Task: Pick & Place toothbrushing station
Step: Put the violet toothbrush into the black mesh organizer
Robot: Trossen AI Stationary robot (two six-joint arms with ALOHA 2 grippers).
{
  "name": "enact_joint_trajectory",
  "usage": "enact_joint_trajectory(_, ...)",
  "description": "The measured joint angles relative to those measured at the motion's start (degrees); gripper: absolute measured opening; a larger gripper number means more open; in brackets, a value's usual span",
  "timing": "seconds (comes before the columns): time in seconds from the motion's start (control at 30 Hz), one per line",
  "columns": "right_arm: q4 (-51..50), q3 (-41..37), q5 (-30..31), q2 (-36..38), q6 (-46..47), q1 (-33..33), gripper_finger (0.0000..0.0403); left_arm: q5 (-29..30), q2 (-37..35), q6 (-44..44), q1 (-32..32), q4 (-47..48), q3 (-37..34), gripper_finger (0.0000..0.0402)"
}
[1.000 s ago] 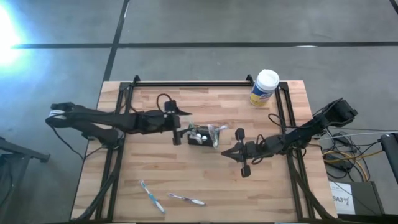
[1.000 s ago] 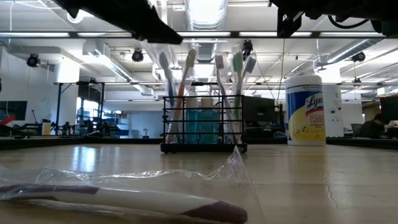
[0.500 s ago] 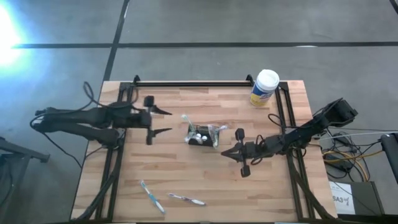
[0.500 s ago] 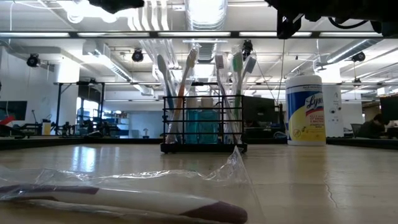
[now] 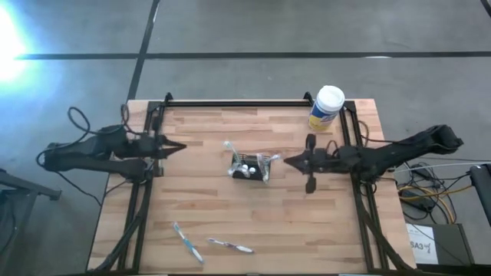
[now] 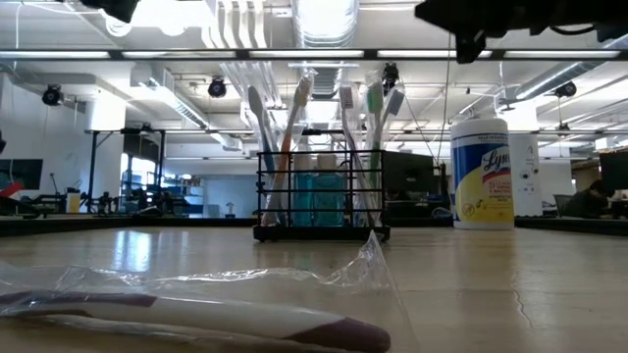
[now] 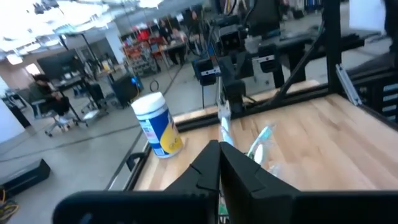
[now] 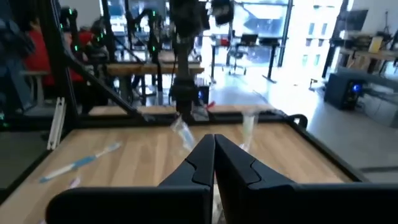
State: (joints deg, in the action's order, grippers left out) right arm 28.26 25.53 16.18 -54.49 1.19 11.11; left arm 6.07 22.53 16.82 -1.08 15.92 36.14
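The toothbrushing station [image 5: 247, 168] is a small black mesh holder standing on its base at the table's middle. Several toothbrushes stand upright in it [image 6: 319, 191], some in clear wrap. My left gripper [image 5: 179, 146] is shut and empty, well to the station's left, pointing at it. In the left wrist view its fingertips [image 7: 219, 147] meet in front of the brushes [image 7: 225, 124]. My right gripper [image 5: 287, 160] is shut and empty, just right of the station, with its tips [image 8: 213, 138] toward it.
A white-lidded, yellow-labelled canister [image 5: 327, 107] stands at the far right of the table. Two loose toothbrushes [image 5: 186, 241] [image 5: 231, 246] lie near the front edge, one in clear wrap [image 6: 196, 319]. Black frame rails [image 5: 238, 103] run along the far edge and both sides.
My left gripper has drawn back from the station toward the table's left edge and has shut its fingers. My right gripper, still shut, has swung toward the far edge and now points at the station's right side. The station and its brushes have stayed in place.
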Motion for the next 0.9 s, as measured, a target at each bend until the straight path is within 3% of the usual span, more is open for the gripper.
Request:
enact_joint_trajectory(0.17, -1.34, -2.85, -4.31, 8.74, -1.34, -0.04, 0.0008, -0.04, -7.58, -1.04, 0.0, -0.43, -3.56, 0.0004)
enact_joint_trajectory(0.4, -1.88, -10.29, -4.43, 20.87, -1.34, -0.07, 0.0008, 3.45, -14.99, -4.37, 0.0, -6.35, -9.81, 0.0003)
enact_joint_trajectory(0.67, -1.91, -18.13, -4.32, 32.63, 0.54, -0.15, 0.0008, -3.52, -15.17, -2.9, -0.02, -14.87, -19.02, 0.0001)
enact_joint_trajectory(0.9, -2.78, -22.16, -4.35, 40.89, 1.71, -0.15, 0.0008, -5.82, -14.92, -4.52, 0.0, -15.47, -22.93, 0.0001)
